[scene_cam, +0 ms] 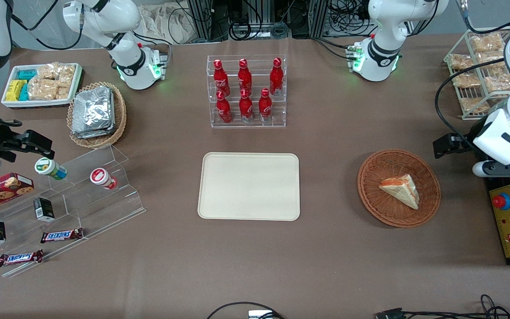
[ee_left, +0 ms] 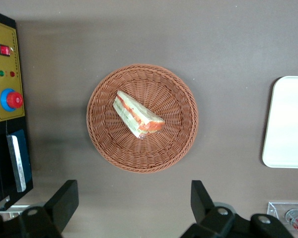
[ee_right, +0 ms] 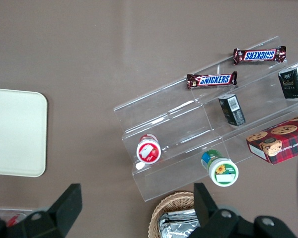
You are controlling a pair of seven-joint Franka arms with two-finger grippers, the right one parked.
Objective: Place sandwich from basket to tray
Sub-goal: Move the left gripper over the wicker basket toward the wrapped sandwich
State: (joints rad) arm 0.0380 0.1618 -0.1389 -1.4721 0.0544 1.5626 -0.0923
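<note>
From the front, the sandwich [scene_cam: 400,189] lies flat in the basket [scene_cam: 432,177], filling edge turned up and away from the camera; the gripper [scene_cam: 447,146] hangs at the working arm's end of the table, close to the basket's rim and higher than it, not touching anything; the tray [scene_cam: 249,186] sits well apart from the gripper toward the table's middle, bare, with plain cloth between it and the basket, so a sideways carry looks unobstructed; the bottle rack [scene_cam: 247,92] stands farther from the camera than the tray, out of that lane.

From the left wrist, the gripper [ee_left: 134,198] has its fingers [ee_left: 63,201] spread wide with nothing between them; the basket [ee_left: 105,84] lies below and ahead of them, the sandwich [ee_left: 138,115] near its centre, slanted across the weave; I'd say the low rim leaves room to descend; a control box [ee_left: 7,94] sits close beside the basket, the one edge to mind.

From the right wrist, only one end of the tray [ee_right: 17,131] shows.
</note>
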